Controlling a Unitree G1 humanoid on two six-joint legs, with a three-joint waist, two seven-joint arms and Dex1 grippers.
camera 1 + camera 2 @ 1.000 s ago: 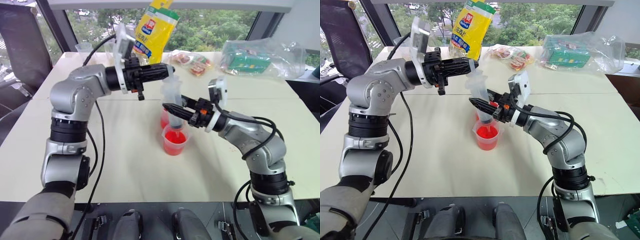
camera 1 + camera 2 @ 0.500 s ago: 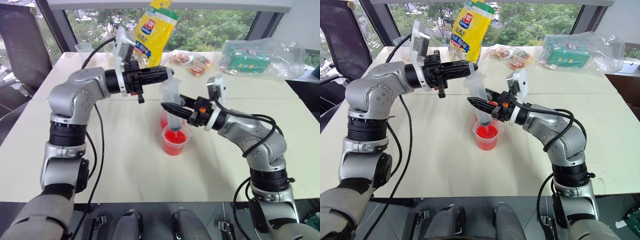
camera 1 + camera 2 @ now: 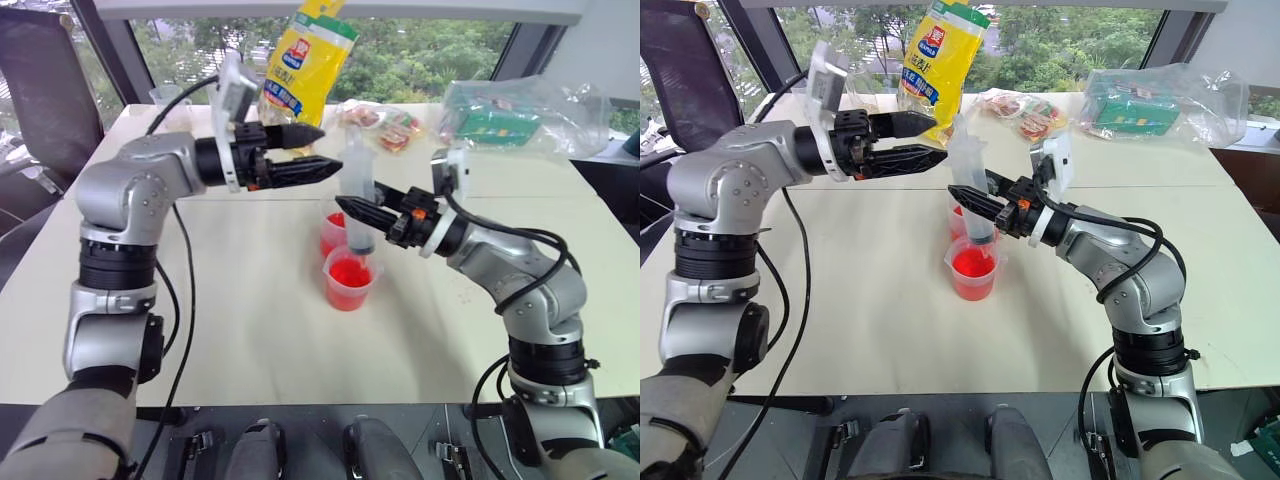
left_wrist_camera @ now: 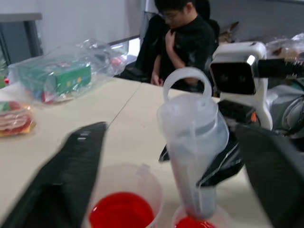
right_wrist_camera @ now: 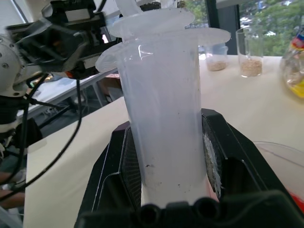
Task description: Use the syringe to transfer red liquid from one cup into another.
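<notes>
Right wrist view shows the right gripper clamped on the syringe barrel, upright over the near cup of red liquid. The left gripper, a second ago closed on the plunger, now gapes beside it. One-handed, the syringe could tilt and drip.

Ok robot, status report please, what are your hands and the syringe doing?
Left gripper open, beside the plunger. Right gripper shut on syringe, upright over the near cup of red liquid. Nothing in the way.
</notes>
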